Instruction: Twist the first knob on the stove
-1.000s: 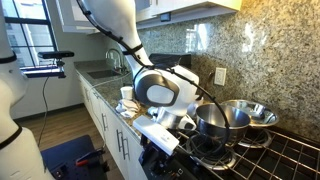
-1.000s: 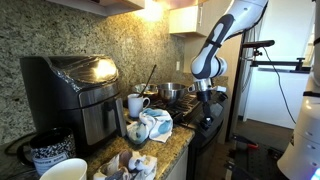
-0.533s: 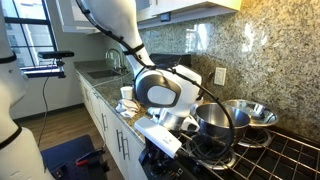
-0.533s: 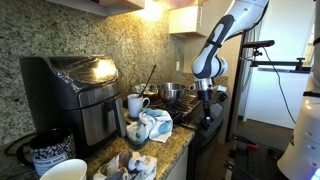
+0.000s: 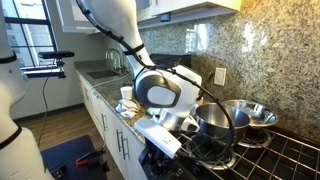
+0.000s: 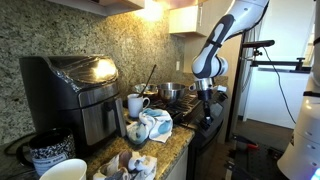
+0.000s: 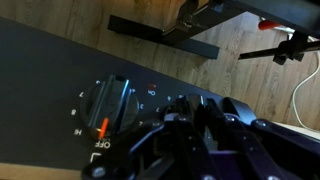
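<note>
- Wrist view is showing the dark front panel of the stove [image 7: 40, 80], with the first knob [image 7: 108, 103] sitting just to one side of the gripper [image 7: 200, 120], apart from it and not between its tips.
- The knob's orange marker [image 7: 100, 128] is pointing at OFF, so the twist is looking not yet done.
- The jaws are lying in shadow; they are standing partly closed.
- Nothing is shifting in both exterior views over the last second: the arm [image 5: 155, 88] is staying low at the stove's front, just in front of the pots [image 5: 215, 120].
- That stillness is suggesting a grip: the tool is probably already closed on something.
</note>
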`<state>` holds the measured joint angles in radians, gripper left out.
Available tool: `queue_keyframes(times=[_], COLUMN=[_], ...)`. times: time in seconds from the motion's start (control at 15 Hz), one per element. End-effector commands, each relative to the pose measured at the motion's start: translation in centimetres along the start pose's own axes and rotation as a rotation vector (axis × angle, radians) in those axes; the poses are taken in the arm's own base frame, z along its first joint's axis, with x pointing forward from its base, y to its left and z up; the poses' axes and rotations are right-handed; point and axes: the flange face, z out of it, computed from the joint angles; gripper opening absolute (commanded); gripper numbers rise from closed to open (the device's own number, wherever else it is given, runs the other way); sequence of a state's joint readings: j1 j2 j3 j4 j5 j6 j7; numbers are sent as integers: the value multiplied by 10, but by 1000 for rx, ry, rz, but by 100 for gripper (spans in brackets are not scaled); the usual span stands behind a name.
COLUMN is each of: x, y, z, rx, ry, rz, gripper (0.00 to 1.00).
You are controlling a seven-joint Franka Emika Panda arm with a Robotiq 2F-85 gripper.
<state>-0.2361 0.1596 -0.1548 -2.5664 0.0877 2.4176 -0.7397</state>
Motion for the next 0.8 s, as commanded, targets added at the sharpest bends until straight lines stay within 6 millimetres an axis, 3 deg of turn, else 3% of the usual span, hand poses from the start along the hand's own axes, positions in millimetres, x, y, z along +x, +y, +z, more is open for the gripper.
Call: queue_keyframes(times=[0.0,0.73], x=[2,3], y=[-12,-22], z=[14,32], rx=[21,27], ry=[8,47], rz=[3,29], gripper=[8,8])
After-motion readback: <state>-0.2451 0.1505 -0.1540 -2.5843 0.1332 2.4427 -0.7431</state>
